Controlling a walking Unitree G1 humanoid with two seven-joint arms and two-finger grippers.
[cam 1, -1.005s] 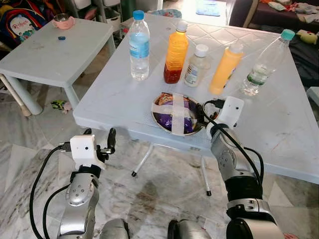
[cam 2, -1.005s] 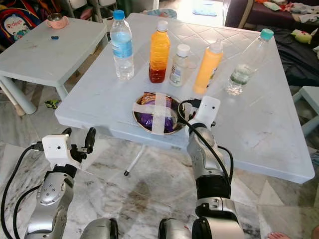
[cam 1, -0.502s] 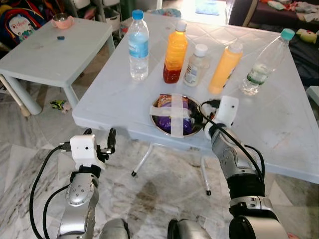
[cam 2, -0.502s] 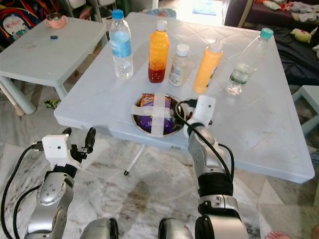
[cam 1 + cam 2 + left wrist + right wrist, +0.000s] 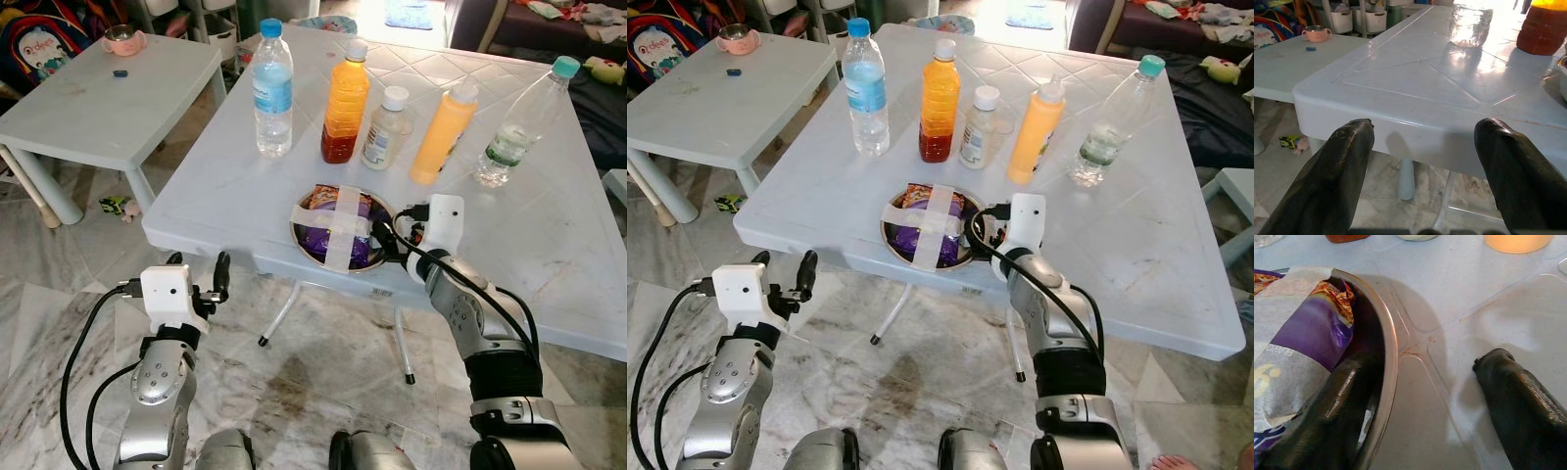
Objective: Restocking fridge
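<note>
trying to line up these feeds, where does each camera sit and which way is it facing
Left eye view: head, looking down at the white table; both silver arms show.
Right eye view: the same scene, with the taped bowl and the bottles.
Left wrist view: along the left end effector, open, facing the table's edge from just above the top.
Right wrist view: along the right end effector, open, one finger inside the bowl, the other on the table outside.
Shared: the bowl's rim appears in eye and right wrist views.

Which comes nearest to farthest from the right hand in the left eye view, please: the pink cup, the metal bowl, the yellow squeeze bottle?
From the right hand:
1. Metal bowl, at the hand, one finger inside its rim.
2. Yellow squeeze bottle, just behind on the same table.
3. Pink cup, far left on the other table.
</note>
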